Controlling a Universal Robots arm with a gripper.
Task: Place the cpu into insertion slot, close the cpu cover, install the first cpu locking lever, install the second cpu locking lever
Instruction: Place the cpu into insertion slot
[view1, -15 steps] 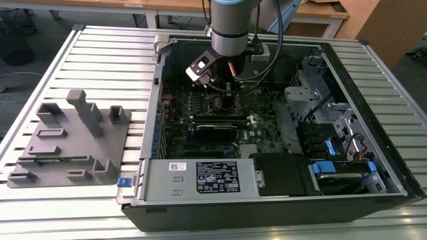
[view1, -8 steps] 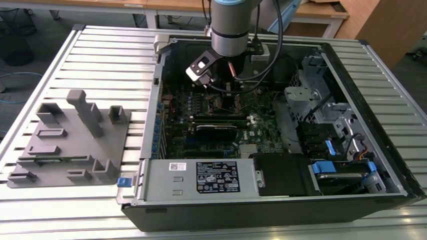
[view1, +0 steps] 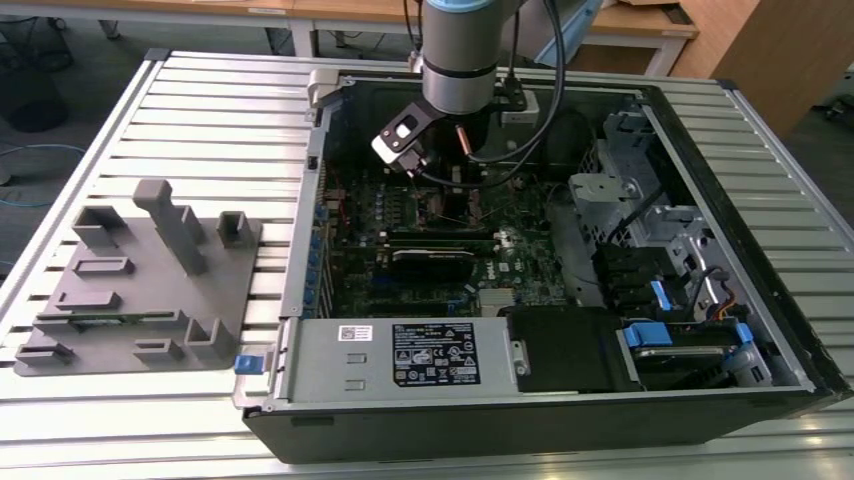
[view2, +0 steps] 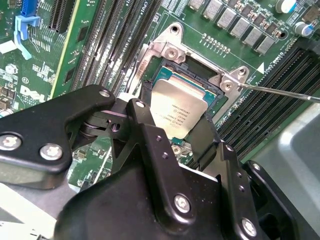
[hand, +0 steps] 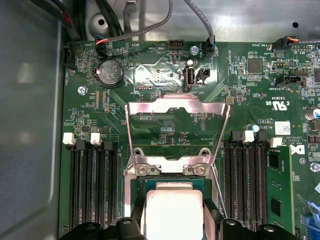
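1. Over the insertion slot (view2: 196, 66), inside the computer case (view1: 534, 428), the gripper (view2: 175, 119) is clamped on the cpu (view2: 180, 106) by two opposite edges.
2. Whether the cpu lies fully seated cannot be told.
3. Beyond it, the cpu cover (hand: 175, 106) stands swung open over the green board (hand: 240, 82).

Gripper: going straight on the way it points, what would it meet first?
Most likely the insertion slot, through the cpu that the gripper clamps squarely over it. The cpu cover stands open, out of the line. Depth is unclear; they may already touch.
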